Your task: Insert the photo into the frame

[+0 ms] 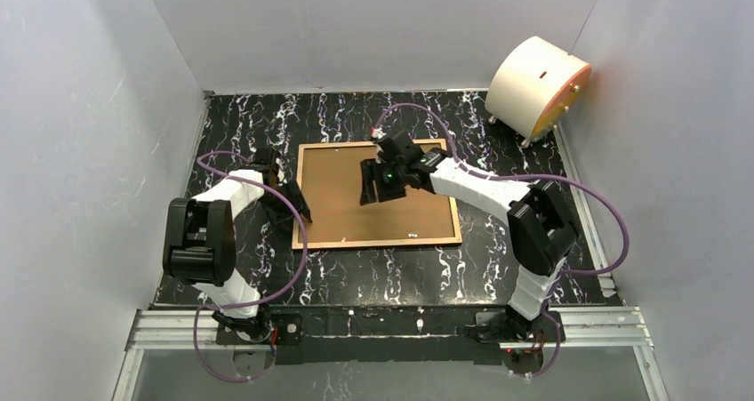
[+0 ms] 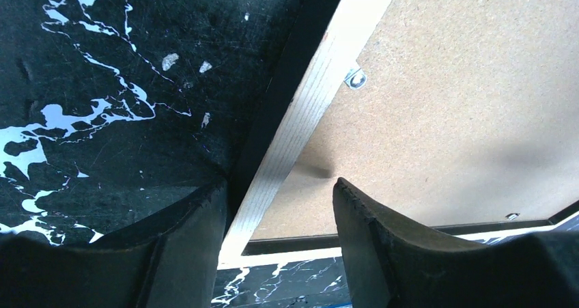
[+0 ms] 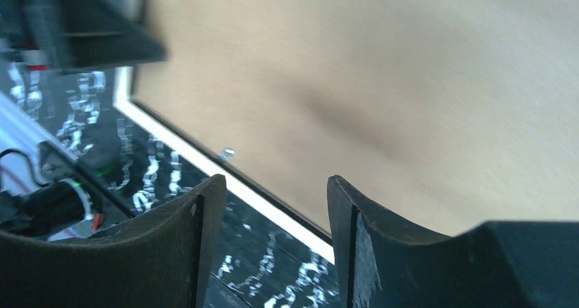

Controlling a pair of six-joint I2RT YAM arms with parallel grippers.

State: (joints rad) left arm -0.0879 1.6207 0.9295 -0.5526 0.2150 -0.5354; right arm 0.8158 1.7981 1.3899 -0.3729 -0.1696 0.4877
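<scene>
Squarely in the middle of the black marbled table, flat and back turned up: frame, pale wood rim around a brown backing board. At its left rim, toward the near-left corner: left gripper, fingers spread astride the rim, one over the table, the other over the board, pinching nothing. Above the far middle of the board: right gripper, fingers likewise spread, nothing between them. Far right, well apart from the frame: white drum with an orange face, on small feet.
</scene>
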